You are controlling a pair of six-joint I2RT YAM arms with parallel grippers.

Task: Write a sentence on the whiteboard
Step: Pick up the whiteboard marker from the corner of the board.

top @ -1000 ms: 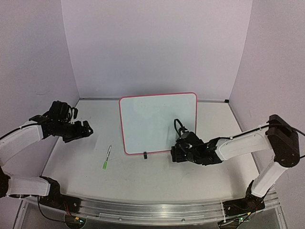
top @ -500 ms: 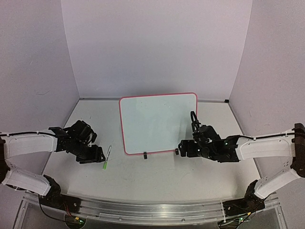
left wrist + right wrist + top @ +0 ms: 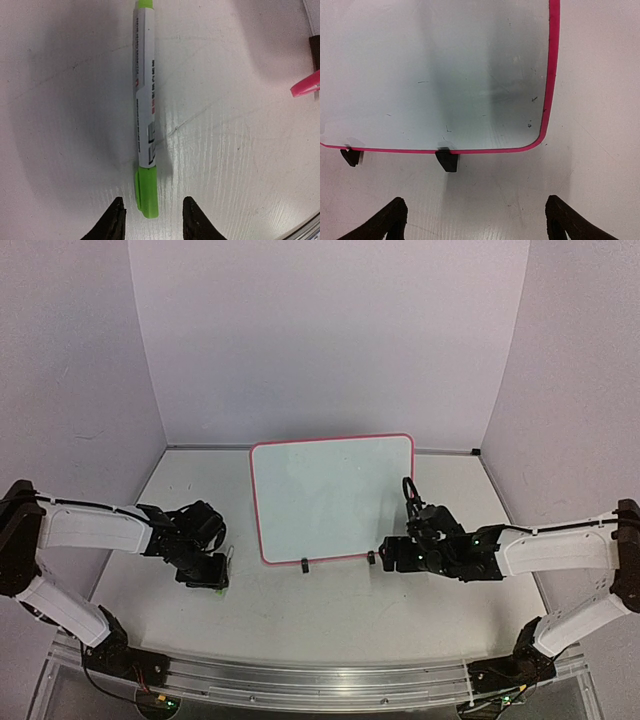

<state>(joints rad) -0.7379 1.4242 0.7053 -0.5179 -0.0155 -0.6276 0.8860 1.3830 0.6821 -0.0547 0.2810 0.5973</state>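
Pale lilac walls (image 3: 330, 330) enclose a white table (image 3: 330, 610) with an aluminium rail (image 3: 320, 675) along its near edge.

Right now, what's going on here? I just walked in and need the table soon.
The left gripper is down over a green marker lying on the table, open jaws straddling its cap end without gripping it. The right gripper hangs open by the whiteboard's bottom right corner. It is blank; nothing written yet.

Lab booth, plain lilac walls (image 3: 330, 330); aluminium rail (image 3: 300, 672)
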